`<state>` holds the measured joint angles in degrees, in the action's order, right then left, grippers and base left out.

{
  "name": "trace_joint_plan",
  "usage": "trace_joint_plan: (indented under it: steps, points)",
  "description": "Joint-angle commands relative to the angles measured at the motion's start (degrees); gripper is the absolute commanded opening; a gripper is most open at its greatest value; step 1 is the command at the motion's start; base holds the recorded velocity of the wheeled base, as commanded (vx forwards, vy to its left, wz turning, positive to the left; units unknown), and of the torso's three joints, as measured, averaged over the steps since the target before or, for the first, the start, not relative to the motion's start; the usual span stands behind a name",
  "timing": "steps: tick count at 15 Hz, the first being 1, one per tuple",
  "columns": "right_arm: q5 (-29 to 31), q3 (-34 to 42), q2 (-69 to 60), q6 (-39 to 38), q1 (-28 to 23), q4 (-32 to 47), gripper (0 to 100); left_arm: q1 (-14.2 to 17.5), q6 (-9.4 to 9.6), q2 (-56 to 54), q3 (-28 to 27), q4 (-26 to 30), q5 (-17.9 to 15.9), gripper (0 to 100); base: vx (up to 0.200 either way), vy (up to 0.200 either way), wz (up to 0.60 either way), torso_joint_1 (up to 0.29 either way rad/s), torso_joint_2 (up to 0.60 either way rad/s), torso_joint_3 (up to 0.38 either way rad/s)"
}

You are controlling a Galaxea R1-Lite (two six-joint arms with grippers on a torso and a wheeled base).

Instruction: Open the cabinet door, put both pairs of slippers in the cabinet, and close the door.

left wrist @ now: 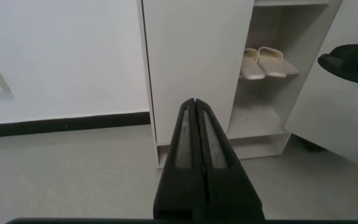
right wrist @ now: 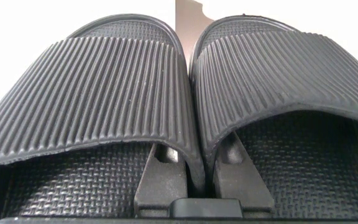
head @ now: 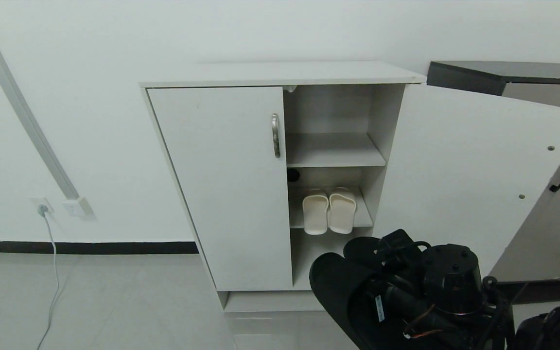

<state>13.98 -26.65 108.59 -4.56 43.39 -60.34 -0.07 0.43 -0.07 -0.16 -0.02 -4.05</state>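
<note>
The right pincer (right wrist: 197,183) is clamped on the black slippers (head: 338,287). Its fingers (right wrist: 160,180) pinch the two inner walls where the pair sit side by side. Their long axes run straight out from it, toes seemingly toward the cabinet (head: 280,73), though the angle is hard to judge. The open door (head: 464,170) stands beside it. Ahead and higher, the white slippers (head: 329,210) fill the middle shelf. The bare bottom shelf (head: 309,253) lies ahead, under them. The left pincer (left wrist: 194,143) is closed on nothing, farther back, so the right arm is nearer.
</note>
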Motion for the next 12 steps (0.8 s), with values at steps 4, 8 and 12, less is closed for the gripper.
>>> trace_joint_plan:
  steps: [4, 8, 12]
  points:
    - [-0.01, -0.51, 1.45, 0.08, 0.03, -0.04, 0, -0.01, 0.01, 0.07, -0.02, 0.02, 0.00, 0, 0.000, 0.000, 0.00, -0.008, 0.19, 0.177]
    - [-0.01, -0.42, 2.15, -0.01, 0.12, -0.04, 0, -0.01, 0.01, 0.07, -0.02, -0.06, 0.00, 0, 0.000, 0.000, 0.00, 0.000, 0.00, 0.000]
    - [12.03, -10.00, 9.18, -1.42, 2.84, -3.11, 0, -0.01, 0.01, 0.07, -0.02, -0.06, 0.00, 0, 0.000, 0.000, 0.00, -0.002, 0.11, 0.096]
